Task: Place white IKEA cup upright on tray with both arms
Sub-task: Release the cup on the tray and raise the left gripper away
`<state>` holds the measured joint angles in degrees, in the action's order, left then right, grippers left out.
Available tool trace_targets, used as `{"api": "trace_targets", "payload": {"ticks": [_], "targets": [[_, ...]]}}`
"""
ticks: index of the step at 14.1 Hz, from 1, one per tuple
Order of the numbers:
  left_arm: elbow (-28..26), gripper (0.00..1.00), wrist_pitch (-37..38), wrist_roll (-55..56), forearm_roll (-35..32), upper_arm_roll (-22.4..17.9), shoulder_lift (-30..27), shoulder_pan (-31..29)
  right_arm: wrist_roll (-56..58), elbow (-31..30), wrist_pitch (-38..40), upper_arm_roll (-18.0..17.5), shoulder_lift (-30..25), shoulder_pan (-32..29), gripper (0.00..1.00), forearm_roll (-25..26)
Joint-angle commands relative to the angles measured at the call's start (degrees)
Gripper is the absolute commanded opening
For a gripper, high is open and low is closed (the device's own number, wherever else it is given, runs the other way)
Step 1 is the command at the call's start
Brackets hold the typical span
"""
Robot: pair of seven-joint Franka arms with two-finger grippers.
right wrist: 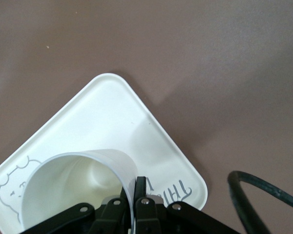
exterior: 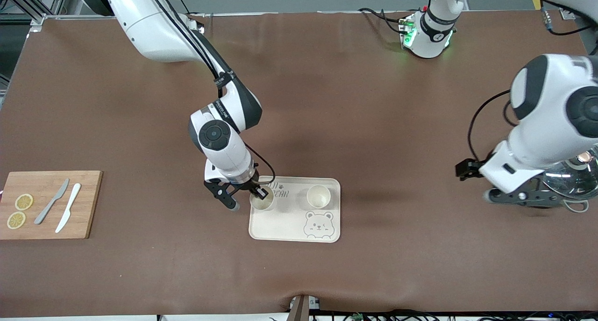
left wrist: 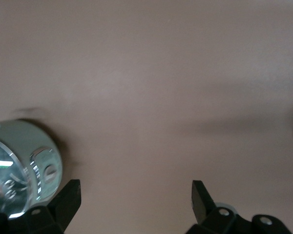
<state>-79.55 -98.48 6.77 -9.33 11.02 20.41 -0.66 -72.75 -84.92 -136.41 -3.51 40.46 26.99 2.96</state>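
The cream tray with the bear drawing lies around the middle of the table. One white cup stands upright on it, another is held just above it. My right gripper is shut on the rim of the cup over the tray's corner toward the right arm's end. In the right wrist view the gripper pinches the cup's wall, with the tray beneath. The second cup stands free beside it. My left gripper is open and empty over bare table, off the tray; it also shows in the left wrist view.
A wooden cutting board with two knives and two lemon slices lies at the right arm's end. A metal pot with a glass lid stands at the left arm's end, close to my left gripper; it shows in the left wrist view.
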Motion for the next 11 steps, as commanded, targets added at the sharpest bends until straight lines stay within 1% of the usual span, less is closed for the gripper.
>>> {"api": "trace_targets", "payload": {"ticks": [1, 4, 7, 11], "targets": [[-1.92, 1.00, 5.20, -1.23, 2.73, 0.50, -5.89, -2.15, -1.43, 1.95, -0.96, 0.79, 2.16, 0.70, 0.00, 1.78], [-1.92, 1.00, 11.10, -2.02, 3.97, 0.32, -10.55, -3.03, -1.52, 1.95, -3.42, 1.31, 4.27, 0.96, 0.00, 3.09], [-2.36, 1.00, 15.24, -2.37, 5.89, 0.23, -14.59, -3.74, -1.52, 2.12, -4.30, 1.40, 5.24, 1.31, 0.00, 3.28], [-9.46, 1.00, 15.51, -2.72, 8.71, -0.12, -21.27, -3.65, -2.31, 3.61, -4.30, 1.49, 6.82, 2.02, 0.00, 3.45]]}}
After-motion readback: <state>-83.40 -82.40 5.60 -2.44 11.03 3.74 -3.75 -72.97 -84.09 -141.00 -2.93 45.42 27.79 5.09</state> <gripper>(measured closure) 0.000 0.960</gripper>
